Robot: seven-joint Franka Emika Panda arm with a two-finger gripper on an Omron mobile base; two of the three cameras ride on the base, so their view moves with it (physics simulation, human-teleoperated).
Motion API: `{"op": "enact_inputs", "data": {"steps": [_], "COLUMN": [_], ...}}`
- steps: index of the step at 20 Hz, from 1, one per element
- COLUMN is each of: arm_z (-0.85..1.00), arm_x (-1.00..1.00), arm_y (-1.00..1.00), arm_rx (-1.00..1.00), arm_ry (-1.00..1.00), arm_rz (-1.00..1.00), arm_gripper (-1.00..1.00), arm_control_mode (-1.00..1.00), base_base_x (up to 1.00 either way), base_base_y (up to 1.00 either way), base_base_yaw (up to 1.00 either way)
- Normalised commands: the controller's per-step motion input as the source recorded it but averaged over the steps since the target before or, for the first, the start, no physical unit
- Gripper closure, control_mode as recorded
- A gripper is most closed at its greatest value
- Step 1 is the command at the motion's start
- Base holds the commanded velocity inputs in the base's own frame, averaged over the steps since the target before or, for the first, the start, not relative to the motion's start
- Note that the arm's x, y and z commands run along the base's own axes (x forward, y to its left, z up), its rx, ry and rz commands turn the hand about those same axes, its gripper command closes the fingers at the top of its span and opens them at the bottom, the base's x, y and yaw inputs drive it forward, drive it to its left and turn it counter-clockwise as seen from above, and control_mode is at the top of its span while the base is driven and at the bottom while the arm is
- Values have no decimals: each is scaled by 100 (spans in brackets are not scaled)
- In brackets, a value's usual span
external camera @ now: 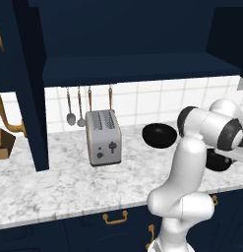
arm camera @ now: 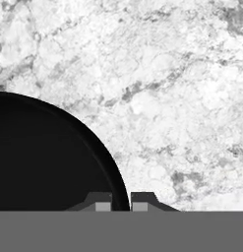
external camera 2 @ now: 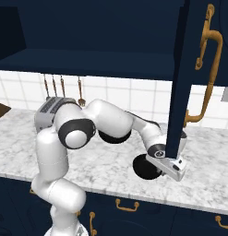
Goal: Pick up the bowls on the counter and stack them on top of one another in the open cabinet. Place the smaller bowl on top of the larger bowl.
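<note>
The smaller bowl (external camera 2: pixel 145 169), glossy black, sits on the white marble counter (external camera 2: pixel 212 156) near its front edge. In the hand view the smaller bowl (arm camera: pixel 44 157) takes up the lower left. My gripper (arm camera: pixel 121 203) points down with its fingertips close together on either side of the rim, shut on it. In the right base view my gripper (external camera 2: pixel 155 171) is partly behind the cabinet door. The larger bowl (external camera: pixel 160 134) rests farther back by the tiled wall and stays half hidden behind my forearm (external camera 2: pixel 114 136). The open cabinet (external camera: pixel 128 34) hangs above, dark inside.
A silver toaster (external camera: pixel 103 137) stands left of the bowls. Spoons (external camera: pixel 78 110) hang on the wall behind it. The swung-out navy cabinet door (external camera 2: pixel 184 69) with its brass handle hangs just in front of my hand. A second door (external camera: pixel 29 83) and a cardboard box (external camera: pixel 2 142) are at the left.
</note>
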Motion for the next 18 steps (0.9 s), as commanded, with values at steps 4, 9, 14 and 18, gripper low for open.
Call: {"op": "enact_inputs", "data": {"steps": [4, 9, 14, 18], "arm_z": [15, 63, 68, 56], "arm_x": [-27, -33, 0, 22], "arm_y": [6, 15, 46, 54], "arm_rx": [0, 0, 0, 0], "arm_ry": [-4, -10, -13, -4], "arm_rz": [-5, -11, -10, -7], "arm_gripper": [100, 100, 100, 100], "arm_control_mode": [-100, -100, -100, -100], "base_base_x": [0, 0, 0, 0], "base_base_y": [0, 0, 0, 0], "base_base_yaw": [0, 0, 0, 0]}}
